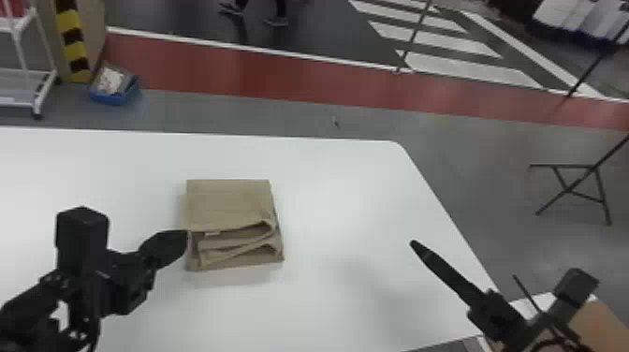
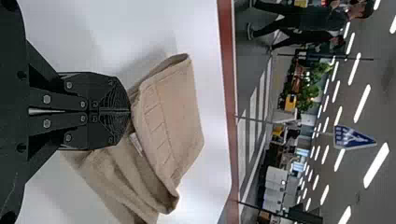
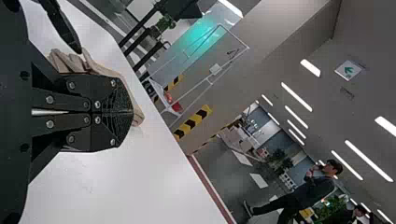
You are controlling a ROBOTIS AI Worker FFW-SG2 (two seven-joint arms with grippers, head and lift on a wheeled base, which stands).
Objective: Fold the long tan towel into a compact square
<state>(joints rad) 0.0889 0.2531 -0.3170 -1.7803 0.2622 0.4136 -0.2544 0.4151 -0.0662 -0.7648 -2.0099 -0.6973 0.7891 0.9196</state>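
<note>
The tan towel (image 1: 229, 206) lies folded into a squarish stack on the white table, its near side showing loose, uneven layers. At the stack's left edge is my left gripper (image 1: 186, 234), fingers shut, tips right by the upper fold. In the left wrist view the gripper (image 2: 130, 112) has its tips together against the towel (image 2: 175, 112), with no cloth visible between them. My right gripper (image 1: 413, 243) stands well to the right of the towel, above the table. In the right wrist view the gripper (image 3: 132, 112) is shut and partly covers the towel (image 3: 105, 71) beyond.
The white table (image 1: 337, 187) has its right edge slanting past the right gripper. A cardboard-coloured surface (image 1: 601, 323) lies at the lower right. On the floor beyond are a blue bin (image 1: 114, 96), a white rack (image 1: 28, 70) and a dark metal stand (image 1: 573, 187).
</note>
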